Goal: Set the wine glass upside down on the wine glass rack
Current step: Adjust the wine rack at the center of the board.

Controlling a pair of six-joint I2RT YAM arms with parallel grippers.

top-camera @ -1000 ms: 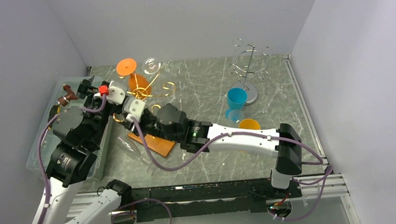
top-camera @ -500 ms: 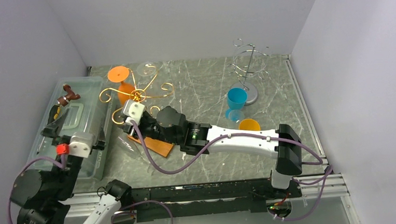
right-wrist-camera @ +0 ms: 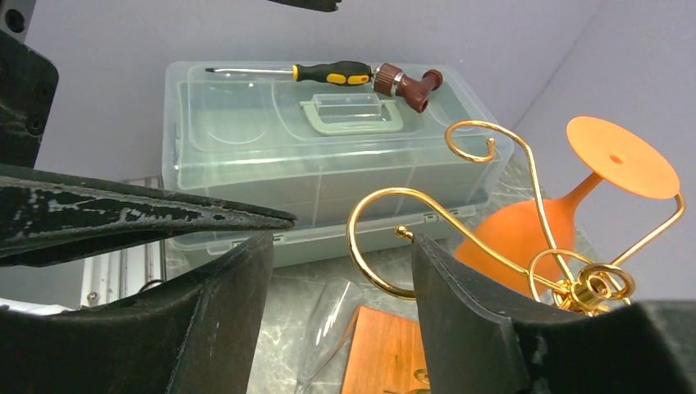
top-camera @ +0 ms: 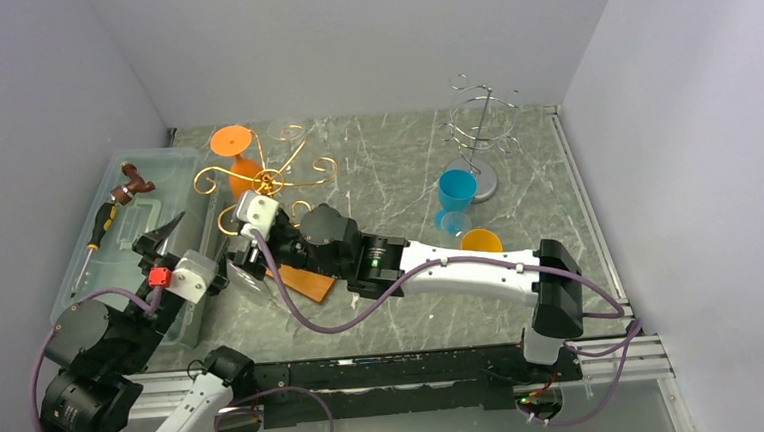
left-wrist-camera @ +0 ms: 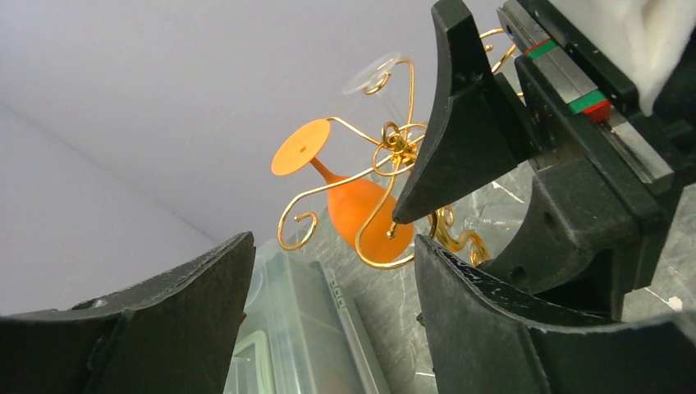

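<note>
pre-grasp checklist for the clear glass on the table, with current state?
1. Clear wine glass found, lying by the wooden base of the gold rack: ok.
2. Right gripper open, empty: ok.
3. Left gripper open, empty: ok.
4. Free hook on the rack: ok; orange glass hangs on another.
5. Clearance between arms: not ok, right gripper crowds the left wrist view.
6. Glass intact: cannot tell.

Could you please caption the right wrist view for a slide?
Open right pincer facing an upside-down orange wine glass on the gold wire rack, translucent plastic toolbox behind.
</note>
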